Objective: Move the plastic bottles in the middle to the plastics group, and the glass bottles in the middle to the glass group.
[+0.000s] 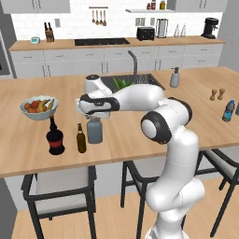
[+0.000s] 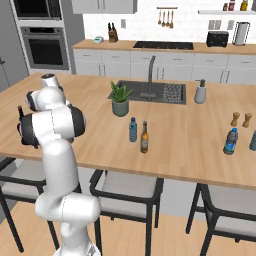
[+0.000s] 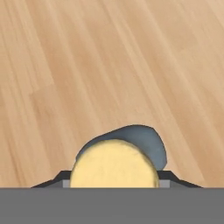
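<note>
Wooden island counter [image 1: 140, 121]: the grey-blue bottle [image 1: 94, 130] is pinched by the gripper [image 1: 95, 117]; the brown bottle [image 1: 81, 139] at nine o'clock risks being toppled.

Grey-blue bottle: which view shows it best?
Left base view: the grey-blue bottle stands on the counter beside the brown bottle, its top hidden under the gripper. Hand view looks down on its tan stopper between the fingertips.
</note>
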Controlling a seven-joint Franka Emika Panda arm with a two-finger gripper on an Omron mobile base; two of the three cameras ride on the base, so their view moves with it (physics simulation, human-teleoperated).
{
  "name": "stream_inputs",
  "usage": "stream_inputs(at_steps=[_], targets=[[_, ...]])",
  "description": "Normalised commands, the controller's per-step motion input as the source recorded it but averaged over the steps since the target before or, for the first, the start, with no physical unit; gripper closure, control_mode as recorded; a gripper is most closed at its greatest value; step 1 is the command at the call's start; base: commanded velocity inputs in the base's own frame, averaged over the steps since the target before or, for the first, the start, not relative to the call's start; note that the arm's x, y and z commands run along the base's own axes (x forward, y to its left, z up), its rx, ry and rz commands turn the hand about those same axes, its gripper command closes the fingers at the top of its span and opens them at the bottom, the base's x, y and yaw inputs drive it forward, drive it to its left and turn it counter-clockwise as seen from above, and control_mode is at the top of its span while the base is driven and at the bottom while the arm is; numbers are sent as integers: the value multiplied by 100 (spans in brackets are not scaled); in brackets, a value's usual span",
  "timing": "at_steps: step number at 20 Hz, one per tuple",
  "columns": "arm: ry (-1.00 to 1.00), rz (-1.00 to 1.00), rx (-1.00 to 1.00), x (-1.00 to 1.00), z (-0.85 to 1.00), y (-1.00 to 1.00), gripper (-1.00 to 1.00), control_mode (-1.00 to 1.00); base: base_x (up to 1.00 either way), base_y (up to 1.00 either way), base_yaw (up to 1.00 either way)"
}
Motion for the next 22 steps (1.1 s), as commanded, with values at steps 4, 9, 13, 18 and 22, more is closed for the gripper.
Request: stream_inputs(at_steps=[4,9,13,18,22], targets=[[0,0,0,-21,-39,-5,-100,-100,0,0,0],[0,0,0,-9,-5,-4,-100,-100,0,0,0],[0,0,0,-10,10,-1,-100,-100,0,0,0],[-1,0,1,-11,29,-5,-100,-100,0,0,0],[0,0,8,-28,41,-35,-100,-100,0,0,0]])
